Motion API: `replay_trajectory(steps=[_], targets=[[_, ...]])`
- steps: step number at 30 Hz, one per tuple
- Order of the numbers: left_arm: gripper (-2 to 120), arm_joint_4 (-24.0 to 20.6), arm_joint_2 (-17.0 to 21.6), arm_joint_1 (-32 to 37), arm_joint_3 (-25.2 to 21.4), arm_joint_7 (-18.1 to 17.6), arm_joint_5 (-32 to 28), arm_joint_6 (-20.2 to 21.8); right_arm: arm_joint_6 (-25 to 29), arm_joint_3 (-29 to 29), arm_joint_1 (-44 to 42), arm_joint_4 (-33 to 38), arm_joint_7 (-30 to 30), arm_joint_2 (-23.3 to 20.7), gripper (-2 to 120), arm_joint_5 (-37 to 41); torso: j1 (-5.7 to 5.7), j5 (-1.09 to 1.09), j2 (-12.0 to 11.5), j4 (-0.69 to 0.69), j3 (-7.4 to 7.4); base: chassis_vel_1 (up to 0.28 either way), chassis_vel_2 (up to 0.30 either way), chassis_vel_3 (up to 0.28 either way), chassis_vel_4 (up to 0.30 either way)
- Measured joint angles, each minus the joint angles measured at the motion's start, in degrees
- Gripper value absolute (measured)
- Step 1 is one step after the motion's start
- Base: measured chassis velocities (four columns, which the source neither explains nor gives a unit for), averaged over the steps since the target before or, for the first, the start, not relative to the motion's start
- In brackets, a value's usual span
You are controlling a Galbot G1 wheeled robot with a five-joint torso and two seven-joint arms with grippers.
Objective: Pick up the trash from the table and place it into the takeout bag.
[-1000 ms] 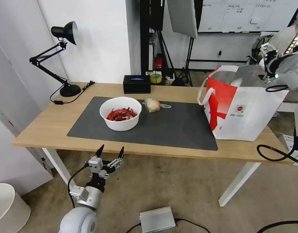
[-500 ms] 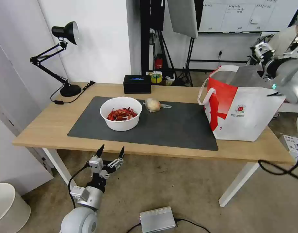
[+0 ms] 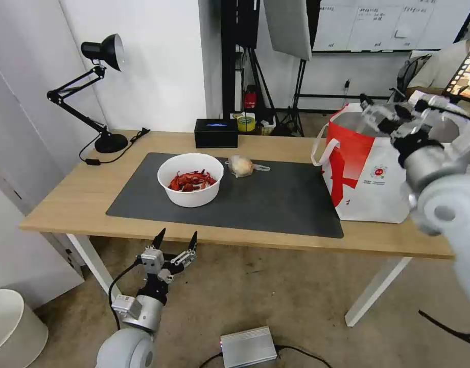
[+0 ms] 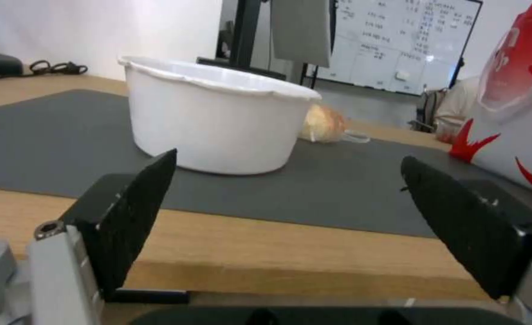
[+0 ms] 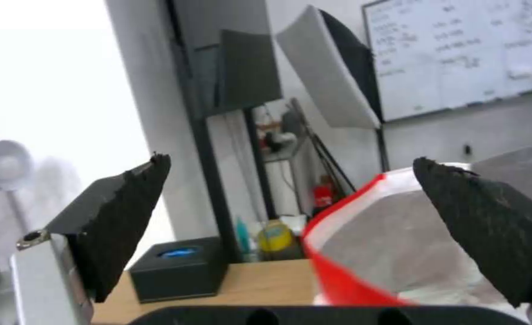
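The right gripper (image 3: 391, 113) hovered over the takeout bag (image 3: 378, 174), fingers apart and empty. The left gripper (image 3: 174, 240) waited in front of the table (image 3: 61, 204) edge, fingers apart. The bowl (image 3: 190, 179) of shells and plastic wad (image 3: 241, 165) lay on the mat; a careless grasp could tip the bowl and spill shells.

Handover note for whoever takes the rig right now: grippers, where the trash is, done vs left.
Left gripper: open, empty, parked low in front of the table's near edge, facing the bowl.
Right gripper: open, empty, raised over the takeout bag's open top.
On the grey mat: white bowl of crayfish shells, upright, and a small yellowish plastic wad just beyond it to the right, apart from it.
The bag stands upright at the table's right end.
Done: cannot tell what the bag already holds; its contents aren't clear.
Left: bowl and wad are not yet in the bag.
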Motion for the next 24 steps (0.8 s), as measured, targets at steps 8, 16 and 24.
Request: replay_trajectory(steps=[8,16,24], targets=[[100,-0.5,-0.2,0.7,-0.5,0.1,0.2,-0.3,5.0,0.4,-5.9,1.5,-3.2,3.0,99,-7.7,0.01,0.00,0.0,0.01,0.00,0.000,0.000,0.000,0.000],[100,-0.7,-0.2,0.9,-0.5,0.1,0.3,-0.3,10.5,1.2,-13.0,1.6,-5.5,6.6,98,-18.0,0.01,0.00,0.0,0.00,0.00,0.000,0.000,0.000,0.000],[100,-0.8,-0.3,1.2,-0.6,0.2,0.3,-0.6,13.4,2.3,-20.4,1.7,-5.2,11.8,98,-26.0,0.01,0.00,0.0,0.00,0.00,0.000,0.000,0.000,0.000]])
